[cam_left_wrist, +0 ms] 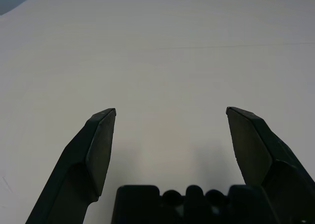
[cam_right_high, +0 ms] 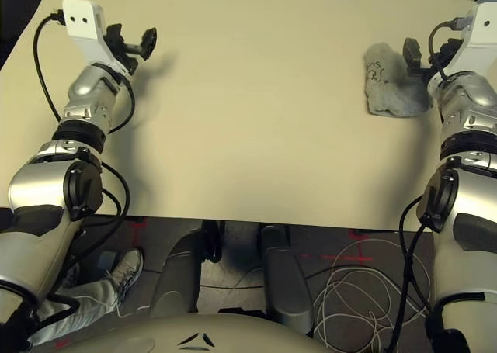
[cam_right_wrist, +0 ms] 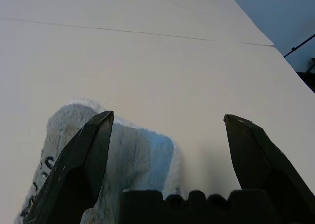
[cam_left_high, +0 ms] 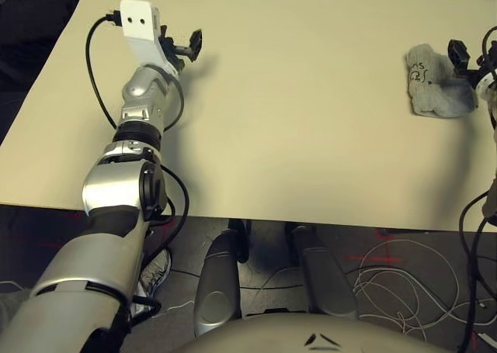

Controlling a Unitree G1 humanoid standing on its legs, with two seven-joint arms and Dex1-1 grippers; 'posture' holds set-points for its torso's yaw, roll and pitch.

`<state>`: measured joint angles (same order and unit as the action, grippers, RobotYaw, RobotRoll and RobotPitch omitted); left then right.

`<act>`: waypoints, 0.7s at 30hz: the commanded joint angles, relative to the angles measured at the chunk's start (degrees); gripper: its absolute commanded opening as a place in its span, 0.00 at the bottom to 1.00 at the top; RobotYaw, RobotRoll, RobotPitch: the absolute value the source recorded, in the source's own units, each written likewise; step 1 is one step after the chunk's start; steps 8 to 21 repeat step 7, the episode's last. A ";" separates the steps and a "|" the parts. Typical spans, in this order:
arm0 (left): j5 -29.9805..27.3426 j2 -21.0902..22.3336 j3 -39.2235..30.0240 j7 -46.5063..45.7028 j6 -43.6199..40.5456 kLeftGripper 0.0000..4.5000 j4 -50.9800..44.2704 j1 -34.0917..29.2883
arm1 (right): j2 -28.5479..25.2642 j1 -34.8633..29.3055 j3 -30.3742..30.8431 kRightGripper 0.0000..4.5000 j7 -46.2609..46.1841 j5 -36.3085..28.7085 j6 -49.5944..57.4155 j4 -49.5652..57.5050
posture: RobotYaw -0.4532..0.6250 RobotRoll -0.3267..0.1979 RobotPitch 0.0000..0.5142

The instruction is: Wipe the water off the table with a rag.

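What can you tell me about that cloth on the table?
The rag is a grey-blue, fluffy, terry-like cloth with a whitish edge and dark handwriting near one side. It lies rumpled and unevenly spread on the table, towards the robot's right. The open right gripper is over its edge, not gripping it.

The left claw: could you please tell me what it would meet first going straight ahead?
Probably just the flat pale beige tabletop; no object stands ahead of the left claw, though its height is unclear.

Twin head views downward over one shared tabletop; wrist views low, close, fingerward.
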<state>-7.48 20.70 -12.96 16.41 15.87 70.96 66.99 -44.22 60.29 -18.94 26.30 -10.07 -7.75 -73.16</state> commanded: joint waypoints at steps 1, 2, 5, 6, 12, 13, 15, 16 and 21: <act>0.61 -0.68 -0.50 -1.93 0.73 1.00 1.59 -1.30 | -1.34 -0.56 -1.31 0.99 0.95 -0.23 0.33 -1.32 | 0.18 0.62 0.63; 0.68 -0.78 -0.49 -2.28 0.88 1.00 1.55 -1.40 | -1.38 -0.64 -1.36 0.99 1.21 -0.21 0.40 -1.33 | 0.18 0.62 0.63; 0.61 -0.91 -0.69 -2.87 0.94 1.00 1.53 -1.50 | -1.64 -0.76 -1.54 0.99 1.62 -0.14 0.55 -1.36 | 0.17 0.62 0.62; 0.50 -0.78 -0.85 -2.91 0.89 1.00 1.54 -1.52 | -1.73 -0.77 -1.54 0.99 1.66 -0.07 0.57 -1.35 | 0.17 0.62 0.62; 0.44 -0.71 -0.94 -2.97 0.86 1.00 1.55 -1.52 | -1.81 -0.78 -1.55 0.99 1.69 -0.01 0.58 -1.36 | 0.17 0.62 0.62; 0.44 -0.71 -0.94 -2.97 0.86 1.00 1.55 -1.52 | -1.81 -0.78 -1.55 0.99 1.69 -0.01 0.58 -1.36 | 0.17 0.62 0.62; 0.44 -0.71 -0.94 -2.97 0.86 1.00 1.55 -1.52 | -1.81 -0.78 -1.55 0.99 1.69 -0.01 0.58 -1.36 | 0.17 0.62 0.62; 0.44 -0.71 -0.94 -2.97 0.86 1.00 1.55 -1.52 | -1.81 -0.78 -1.55 0.99 1.69 -0.01 0.58 -1.36 | 0.17 0.62 0.62; 0.44 -0.71 -0.94 -2.97 0.86 1.00 1.55 -1.52 | -1.81 -0.78 -1.55 0.99 1.69 -0.01 0.58 -1.36 | 0.17 0.62 0.62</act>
